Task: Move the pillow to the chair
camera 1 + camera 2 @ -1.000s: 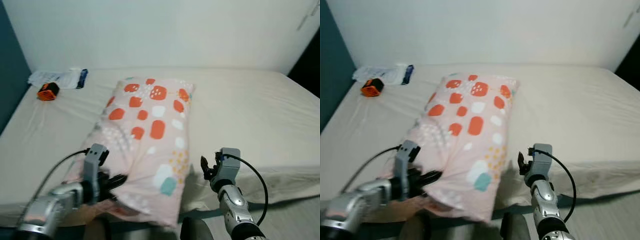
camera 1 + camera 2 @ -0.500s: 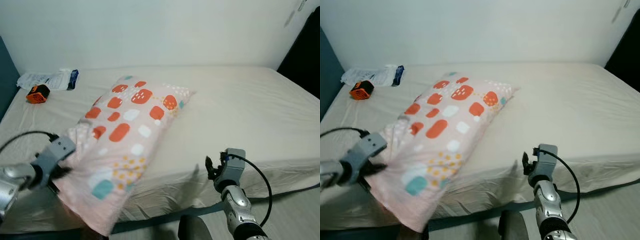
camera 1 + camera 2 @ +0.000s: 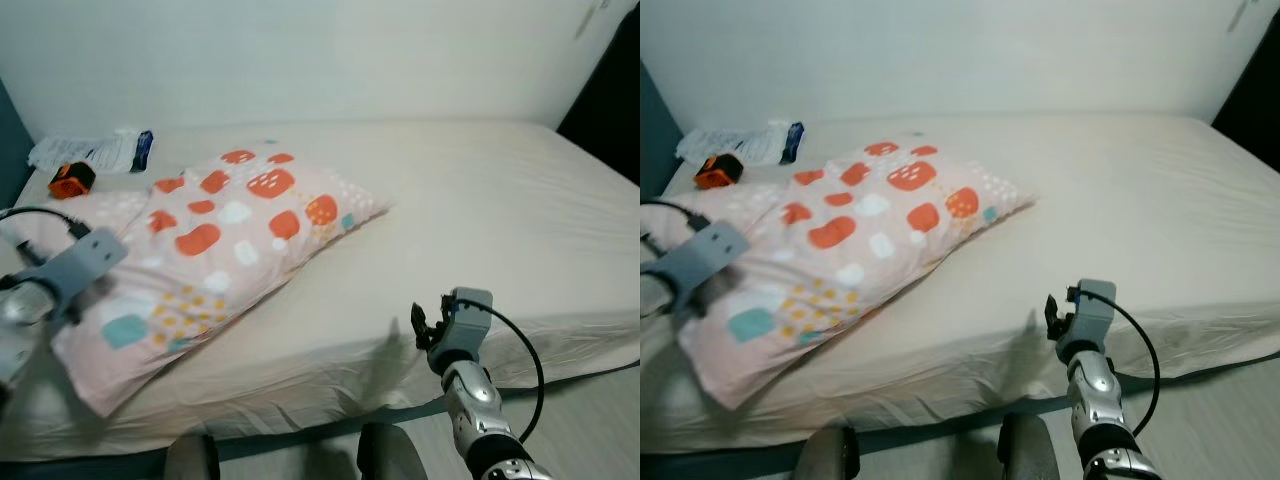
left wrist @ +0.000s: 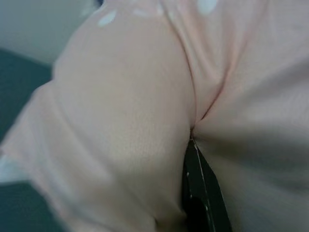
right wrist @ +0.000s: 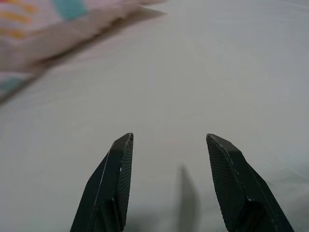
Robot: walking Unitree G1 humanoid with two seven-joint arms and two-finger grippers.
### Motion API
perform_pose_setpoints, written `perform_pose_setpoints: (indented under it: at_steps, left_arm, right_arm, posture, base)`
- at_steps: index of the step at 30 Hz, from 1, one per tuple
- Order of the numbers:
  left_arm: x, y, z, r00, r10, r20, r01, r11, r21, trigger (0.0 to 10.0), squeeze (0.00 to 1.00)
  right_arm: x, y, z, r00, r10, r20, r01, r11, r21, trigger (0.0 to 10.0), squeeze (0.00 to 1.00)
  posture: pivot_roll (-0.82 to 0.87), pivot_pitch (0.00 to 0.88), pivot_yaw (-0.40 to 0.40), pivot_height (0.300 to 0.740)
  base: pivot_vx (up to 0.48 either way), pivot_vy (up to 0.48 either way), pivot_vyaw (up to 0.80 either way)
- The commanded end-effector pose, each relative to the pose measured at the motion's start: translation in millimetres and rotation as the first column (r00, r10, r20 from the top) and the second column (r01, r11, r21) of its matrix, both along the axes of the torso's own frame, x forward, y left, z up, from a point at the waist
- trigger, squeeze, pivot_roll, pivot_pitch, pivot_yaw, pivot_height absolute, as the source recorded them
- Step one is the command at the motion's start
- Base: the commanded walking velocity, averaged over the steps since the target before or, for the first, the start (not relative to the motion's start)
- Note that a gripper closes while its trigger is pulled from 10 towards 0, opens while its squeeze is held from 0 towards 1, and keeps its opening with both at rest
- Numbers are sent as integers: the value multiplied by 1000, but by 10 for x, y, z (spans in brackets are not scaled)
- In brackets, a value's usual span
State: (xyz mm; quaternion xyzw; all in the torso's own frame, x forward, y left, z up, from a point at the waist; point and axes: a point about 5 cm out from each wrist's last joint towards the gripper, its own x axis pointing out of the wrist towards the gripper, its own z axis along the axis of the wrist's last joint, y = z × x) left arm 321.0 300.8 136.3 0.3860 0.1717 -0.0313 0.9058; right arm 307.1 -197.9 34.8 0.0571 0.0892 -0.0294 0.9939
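Observation:
A pink pillow (image 3: 225, 235) with orange, white and teal spots lies slanted across the left half of the bed (image 3: 480, 210). Its near end hangs over the front edge. My left gripper (image 3: 85, 280) is at that near left end, shut on the pillow; in the left wrist view pink cloth (image 4: 125, 121) bunches around one black finger (image 4: 198, 193). My right gripper (image 5: 169, 145) hovers low over the bare sheet near the bed's front edge, right of the pillow, open with nothing between its fingers.
An orange and black object (image 3: 70, 180) and a white and blue plastic packet (image 3: 95, 152) lie at the bed's far left corner. A white wall (image 3: 320, 60) runs behind the bed. A dark teal surface (image 3: 8, 140) stands at the left, a dark opening (image 3: 610, 90) at the far right.
My left gripper has swung leftward with the pillow's near end, turning the pillow from lengthwise to slanted across the bed. The camera shifted too. The right gripper has kept its place.

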Motion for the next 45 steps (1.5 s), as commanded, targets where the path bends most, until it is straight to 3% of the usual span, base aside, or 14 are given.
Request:
perform_pose_setpoints:
  at_steps: [1,3,4,7,8,24,25,34,39,40,41,42,44,45]
  left_arm:
    - [11,-78,-74,999,-32,6,32,996,-85,0,0]
    - [0,-119,-137,999,-39,8,40,990,-136,1765,0]
    - [-11,-135,-181,999,-29,16,32,979,-202,10000,82]
    - [-11,-135,-181,999,-29,16,32,979,-202,10000,82]
    - [-52,-113,-214,999,16,46,0,945,-327,10000,1000]
    - [-363,727,76,952,241,188,-190,949,-253,10000,1000]
    - [-397,828,148,934,284,214,-230,941,-247,10000,0]
    - [-392,930,420,878,343,335,-259,927,-271,10000,0]
    - [-188,464,395,912,187,365,-23,912,-409,10000,0]
    - [-86,94,309,933,62,356,113,885,-451,10000,0]
    - [9,-404,159,942,-76,326,237,840,-488,10000,773]
    - [80,-923,23,934,-186,305,326,792,-516,10000,878]
    - [80,-923,23,934,-186,305,326,792,-516,10000,878]
    - [113,-1320,-43,918,-258,300,386,754,-532,10000,847]
  right_arm:
    - [-14,-13,-24,1000,-3,-9,3,1000,1,10000,0]
    - [11,0,4,1000,6,5,-6,1000,11,10000,0]
    - [51,10,54,1000,7,29,-7,1000,27,10000,0]
    - [51,10,54,1000,7,29,-7,1000,27,10000,0]
    - [153,39,179,997,22,79,-25,999,44,10000,0]
    - [273,77,278,996,48,75,-48,999,-5,10000,0]
    - [271,75,273,996,48,73,-48,999,-5,10000,0]
    - [250,73,237,997,52,58,-51,999,-11,10000,0]
    - [241,72,213,998,50,42,-49,998,-25,10000,0]
    - [228,72,184,999,46,22,-45,998,-39,10000,0]
    - [202,69,131,999,45,-14,-46,997,-65,10000,0]
    - [174,59,91,998,43,-36,-46,995,-86,10000,0]
    - [174,59,91,998,43,-36,-46,995,-86,10000,0]
    - [153,41,70,999,33,-42,-37,995,-96,10000,0]
  posture:
    - [116,7,-109,561]
    - [117,5,-105,561]
    - [114,5,-102,561]
    - [114,5,-102,561]
    - [113,1,-101,561]
    - [143,0,-121,561]
    - [143,0,-121,561]
    - [146,0,-121,561]
    - [144,5,-122,561]
    - [143,11,-125,561]
    - [136,19,-131,561]
    - [132,21,-131,561]
    - [132,21,-131,561]
    - [124,26,-122,561]
  base:
    - [0,0,0]
    - [0,0,0]
    - [0,0,0]
    - [0,0,0]
    - [0,0,0]
    - [0,0,0]
    - [0,0,0]
    - [0,0,0]
    - [0,0,0]
    - [0,0,0]
    - [0,0,0]
    - [0,0,0]
    - [0,0,0]
    - [0,0,0]
